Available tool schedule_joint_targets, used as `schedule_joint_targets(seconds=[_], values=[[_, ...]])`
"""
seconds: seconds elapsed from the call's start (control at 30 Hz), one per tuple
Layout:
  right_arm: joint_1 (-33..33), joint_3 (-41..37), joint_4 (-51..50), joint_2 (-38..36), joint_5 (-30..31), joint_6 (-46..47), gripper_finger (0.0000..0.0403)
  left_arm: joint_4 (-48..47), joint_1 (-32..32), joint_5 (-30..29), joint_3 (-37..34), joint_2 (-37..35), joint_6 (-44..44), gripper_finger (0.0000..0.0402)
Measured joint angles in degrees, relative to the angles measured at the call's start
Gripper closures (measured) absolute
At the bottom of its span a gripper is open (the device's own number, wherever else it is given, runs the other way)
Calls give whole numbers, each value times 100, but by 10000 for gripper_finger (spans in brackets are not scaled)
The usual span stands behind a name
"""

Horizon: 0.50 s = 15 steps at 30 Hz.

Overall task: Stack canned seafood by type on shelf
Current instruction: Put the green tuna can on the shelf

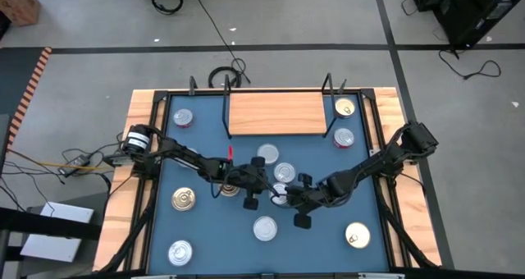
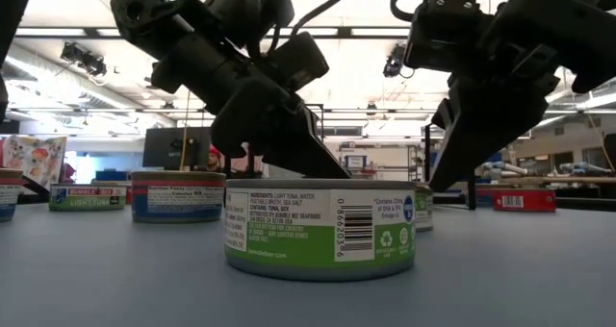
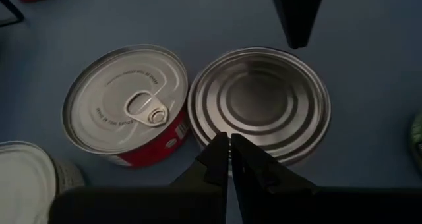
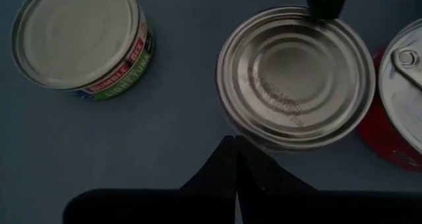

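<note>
A plain silver-lidded tin (image 3: 260,105) stands on the blue table (image 1: 213,230), a little nearer than the middle. My left gripper (image 3: 229,145) is shut, with its tips at one side of the tin. My right gripper (image 4: 235,145) is also shut and stands at the opposite side. A red-sided tin with a pull tab (image 3: 125,105) stands right beside the silver one. The light-wood shelf (image 1: 276,113) stands at the far edge with nothing on its board. In the low view a green-labelled tin (image 2: 320,226) stands nearer than both tips. My left gripper has its shut fingertips (image 3: 221,151) against the silver tin's rim (image 3: 227,128), slanting down from the table's left. The tin stands flat on the table. My right gripper sets its shut fingertips (image 4: 231,151) against the tin's side wall (image 4: 247,135), slanting down from the right, opposite the left gripper.
Other tins stand about: gold-lidded ones (image 1: 184,198) (image 1: 357,235) (image 1: 344,107), silver ones (image 1: 264,228) (image 1: 180,252), and two (image 1: 267,153) (image 1: 285,174) between the shelf and the grippers. One tin (image 1: 344,137) stands at the left end of the shelf (image 1: 183,117) and two at the right. A wooden rim edges the table.
</note>
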Motion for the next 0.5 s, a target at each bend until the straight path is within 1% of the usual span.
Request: schedule_joint_targets(seconds=[0.13,0.3,0.5], values=[[70,0,-8,0,0,-55,396,-40,-52,-113,-10,-81,2,378],[202,3,-41,-5,4,-109,396,-92,-122,-232,-2,-407,20,378],[412,2,-76,11,144,-292,396,-178,22,-226,-7,-584,23,378]])
